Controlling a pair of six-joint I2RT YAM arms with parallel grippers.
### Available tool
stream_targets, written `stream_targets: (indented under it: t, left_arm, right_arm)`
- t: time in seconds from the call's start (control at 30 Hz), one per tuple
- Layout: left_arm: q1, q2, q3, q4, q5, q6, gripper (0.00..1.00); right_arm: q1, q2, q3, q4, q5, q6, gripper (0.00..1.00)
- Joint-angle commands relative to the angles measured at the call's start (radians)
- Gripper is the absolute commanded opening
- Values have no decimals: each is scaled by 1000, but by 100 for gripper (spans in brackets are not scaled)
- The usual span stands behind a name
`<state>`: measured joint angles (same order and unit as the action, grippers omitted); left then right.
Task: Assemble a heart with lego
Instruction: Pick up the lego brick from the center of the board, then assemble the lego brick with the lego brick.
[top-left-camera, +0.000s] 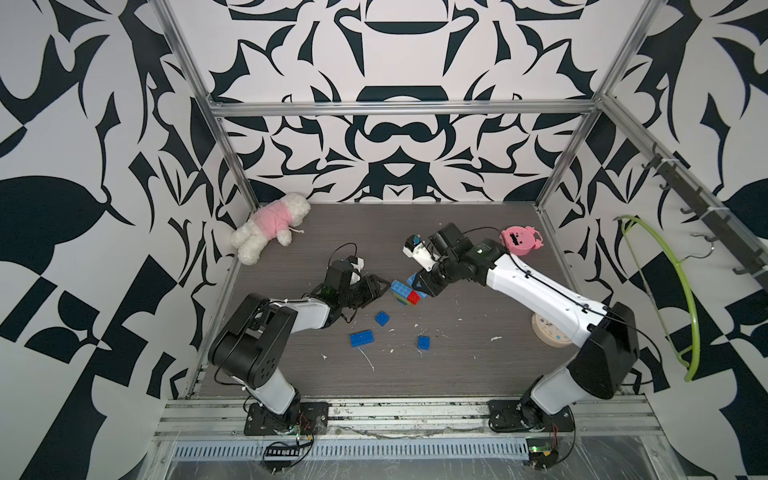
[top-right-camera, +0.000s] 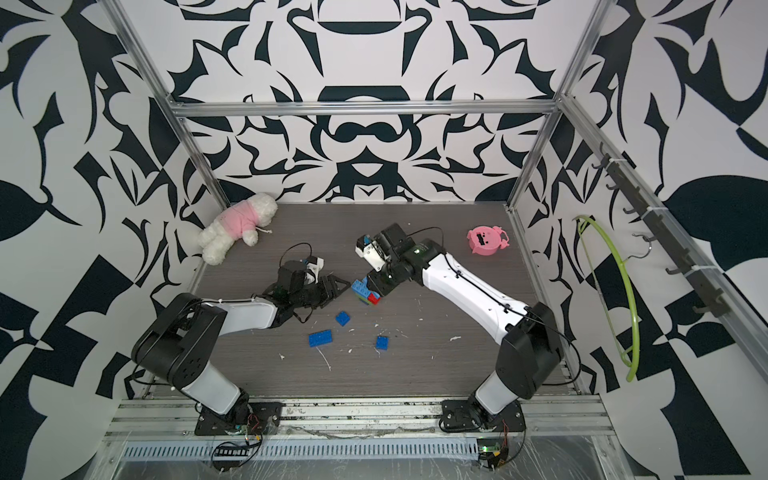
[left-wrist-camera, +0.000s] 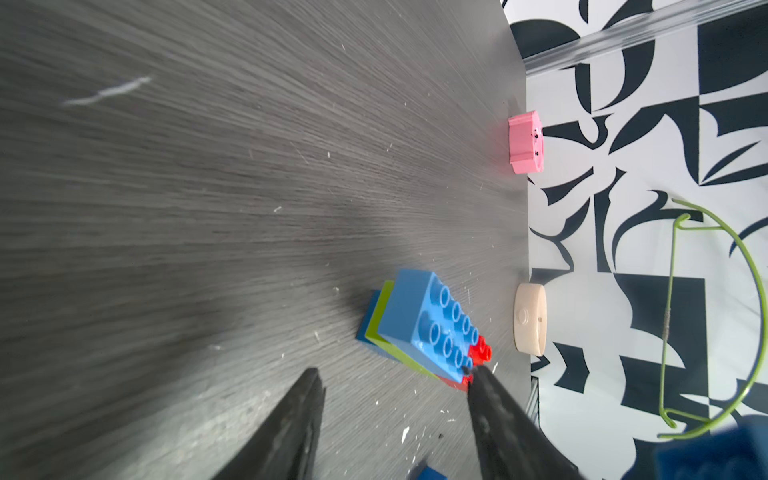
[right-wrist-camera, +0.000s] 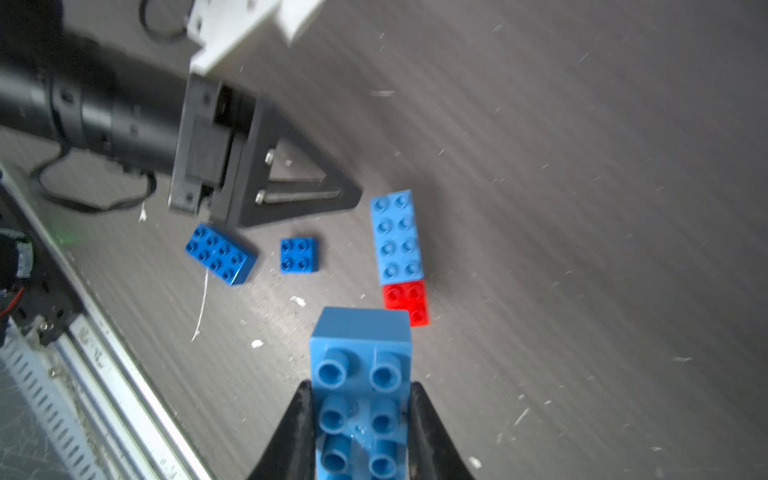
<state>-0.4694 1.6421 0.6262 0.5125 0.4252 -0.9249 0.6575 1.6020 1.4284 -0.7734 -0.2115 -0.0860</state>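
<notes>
The right gripper (right-wrist-camera: 359, 390) clamps 1 blue 2x4 brick (right-wrist-camera: 360, 332) just beside the partly built heart (top-left-camera: 406, 293), while the left gripper (left-wrist-camera: 397, 374) gapes empty opposite.

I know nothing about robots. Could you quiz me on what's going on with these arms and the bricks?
1. True or false: the right gripper is shut on a light blue brick.
2. How many dark blue bricks lie loose on the table, apart from the stack?
3. The left gripper is: A open; B shut on a red brick; C holding a plush toy.
Key: 1 true; 2 three; 3 A.
</notes>
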Motion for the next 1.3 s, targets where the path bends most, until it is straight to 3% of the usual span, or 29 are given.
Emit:
stream_targets:
  t: [0.0, 0.3, 0.77, 1.27]
  left_arm:
    - [3, 34, 33, 54, 56, -10, 59]
    - [3, 140, 57, 179, 98, -42, 58]
    - [-2, 154, 77, 178, 97, -44, 51]
    - [-5, 167, 63, 193, 97, -41, 46]
  right_arm:
    - [-11, 73, 66, -130, -40, -118, 24]
    - [-21, 213, 146, -148, -69, -160, 24]
    - [-24, 370, 312, -258, -33, -225, 23]
    - [-32, 414, 323, -277, -26, -224, 23]
